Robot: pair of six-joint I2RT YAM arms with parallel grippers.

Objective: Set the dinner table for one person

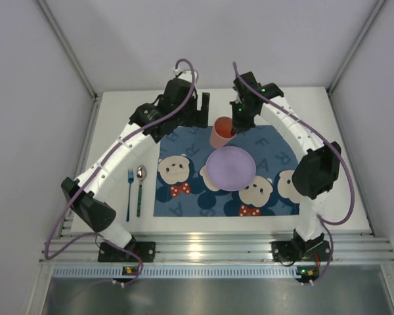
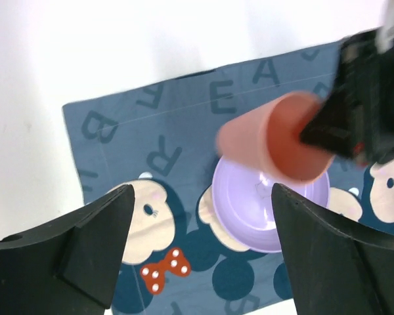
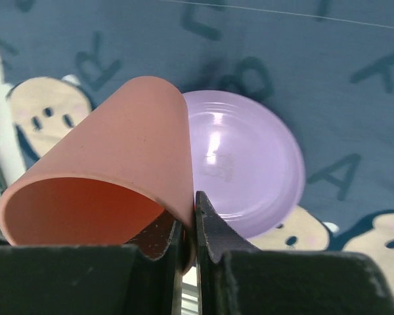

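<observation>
My right gripper [image 1: 237, 123] [image 3: 194, 197] is shut on the rim of a salmon-orange cup [image 1: 220, 133] [image 3: 118, 157], one finger inside and one outside. The cup hangs tilted above the far middle of the blue bear placemat [image 1: 184, 141], just beyond a lilac plate [image 1: 230, 168] [image 3: 249, 157] that lies on the mat. My left gripper [image 1: 201, 105] [image 2: 202, 191] stands open and holds nothing, just left of the cup [image 2: 262, 141] and apart from it. The placemat lies on the white dinner table [image 1: 111, 118].
A blue fork [image 1: 129, 193] and a metal spoon [image 1: 140, 187] lie side by side on the table left of the placemat. The left arm reaches over the table's left side. A metal rail runs along the near edge.
</observation>
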